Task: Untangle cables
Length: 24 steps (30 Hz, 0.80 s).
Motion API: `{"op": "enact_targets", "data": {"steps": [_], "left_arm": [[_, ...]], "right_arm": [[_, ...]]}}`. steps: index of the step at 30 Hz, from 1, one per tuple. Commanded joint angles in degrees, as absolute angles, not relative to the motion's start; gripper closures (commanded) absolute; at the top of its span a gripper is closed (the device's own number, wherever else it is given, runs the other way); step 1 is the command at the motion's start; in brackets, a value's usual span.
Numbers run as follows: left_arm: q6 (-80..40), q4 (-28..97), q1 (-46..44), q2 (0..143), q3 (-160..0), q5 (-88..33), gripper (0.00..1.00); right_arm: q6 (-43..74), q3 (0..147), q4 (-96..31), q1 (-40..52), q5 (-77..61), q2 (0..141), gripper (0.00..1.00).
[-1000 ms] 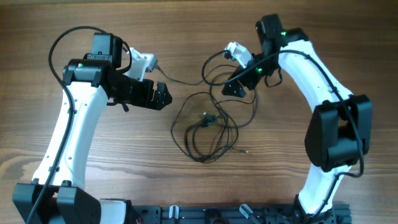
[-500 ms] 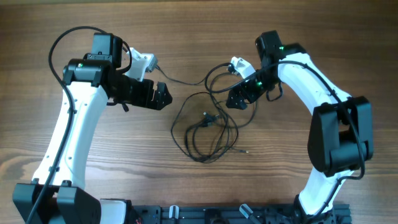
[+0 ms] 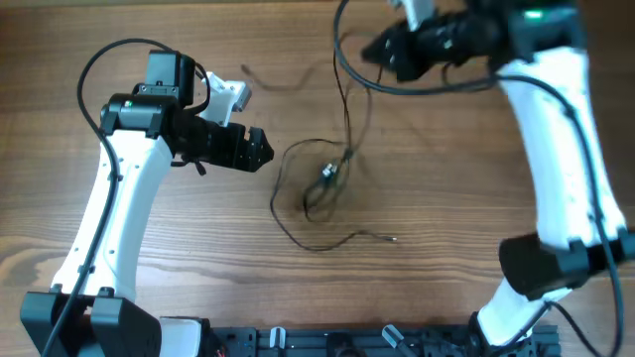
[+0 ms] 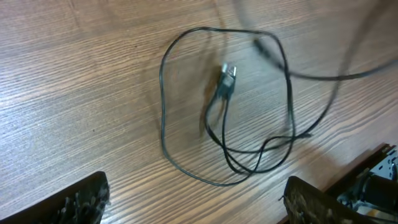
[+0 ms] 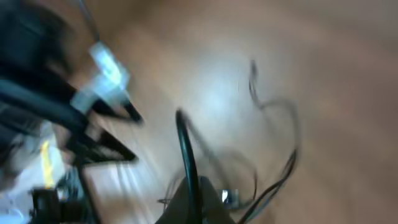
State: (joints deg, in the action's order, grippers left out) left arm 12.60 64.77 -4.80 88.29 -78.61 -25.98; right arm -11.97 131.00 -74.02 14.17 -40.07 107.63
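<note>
The thin black cables (image 3: 316,198) lie in loose loops on the wooden table, with a silvery-tipped plug (image 3: 328,175) in the middle. One strand (image 3: 347,99) rises from the tangle to my right gripper (image 3: 382,50), which is lifted high near the back and shut on it. The blurred right wrist view shows that cable (image 5: 186,149) running up between the closed fingers of the right gripper (image 5: 194,199). My left gripper (image 3: 262,151) hangs open just left of the loops. In the left wrist view the cables (image 4: 165,124) and plug (image 4: 227,76) lie beyond the left gripper (image 4: 198,196).
A free cable tip (image 3: 393,238) points right near the front. Another loose end (image 3: 256,79) trails at the back left. A dark rail (image 3: 377,342) runs along the table's front edge. The left arm's thick cable (image 3: 99,64) arcs above its base.
The right gripper shut on a cable and swung up and back, lifting strands and drawing the tangle narrower. The left gripper stayed almost in place.
</note>
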Motion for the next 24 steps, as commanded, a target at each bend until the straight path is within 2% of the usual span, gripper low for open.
{"op": "enact_targets", "data": {"steps": [1, 4, 5, 6, 8, 9, 12, 14, 16, 18, 20, 22, 24], "left_arm": [[13.0, 64.1, -4.6, 88.8, -78.5, -26.3, 0.09], [13.0, 63.8, -4.7, 88.8, -78.5, -27.4, 0.14], [13.1, 63.9, -4.6, 88.8, -78.5, -29.8, 0.19], [17.4, 65.1, -4.8, 88.8, -78.5, -37.5, 0.20], [28.7, 70.1, -5.8, 88.8, -78.5, -48.6, 0.13], [31.6, 72.0, -6.5, 88.7, -78.5, -50.2, 0.13], [34.4, 74.4, -11.3, 88.7, -78.5, -50.9, 0.13], [41.6, 77.3, -15.2, 88.7, -78.5, -52.3, 0.13], [43.5, 76.9, -20.2, 88.7, -78.5, -50.7, 0.13], [41.6, 73.2, -23.0, 88.7, -78.5, -49.6, 0.15], [34.1, 66.6, -23.6, 88.7, -78.5, -48.6, 0.17], [21.3, 57.0, -23.6, 88.8, -78.5, -41.7, 0.19], [10.6, 49.6, -23.6, 88.8, -78.5, -36.8, 0.16]], "right_arm": [[-7.0, 143.8, -73.1, 14.4, -45.5, 103.6, 0.96], [-2.7, 149.2, -67.8, 14.4, -48.6, 101.0, 0.96], [-2.5, 149.4, -65.5, 14.4, -48.6, 99.8, 0.96], [-1.4, 149.4, -64.7, 14.4, -48.6, 98.6, 0.96], [0.5, 149.4, -65.1, 14.4, -50.1, 98.3, 0.96], [1.4, 149.4, -64.0, 14.4, -52.3, 98.3, 0.96], [8.1, 149.4, -55.9, 14.4, -60.8, 98.3, 0.96], [9.4, 149.4, -54.2, 14.4, -63.4, 98.3, 0.96], [9.5, 149.4, -54.7, 14.5, -65.4, 98.3, 0.96], [10.3, 149.4, -54.7, 14.5, -67.5, 98.2, 0.96], [10.9, 149.4, -54.7, 14.5, -70.5, 98.1, 0.96], [11.2, 149.4, -54.6, 14.5, -72.8, 97.8, 0.96], [12.3, 149.4, -53.5, 14.5, -72.8, 97.5, 0.96]]}}
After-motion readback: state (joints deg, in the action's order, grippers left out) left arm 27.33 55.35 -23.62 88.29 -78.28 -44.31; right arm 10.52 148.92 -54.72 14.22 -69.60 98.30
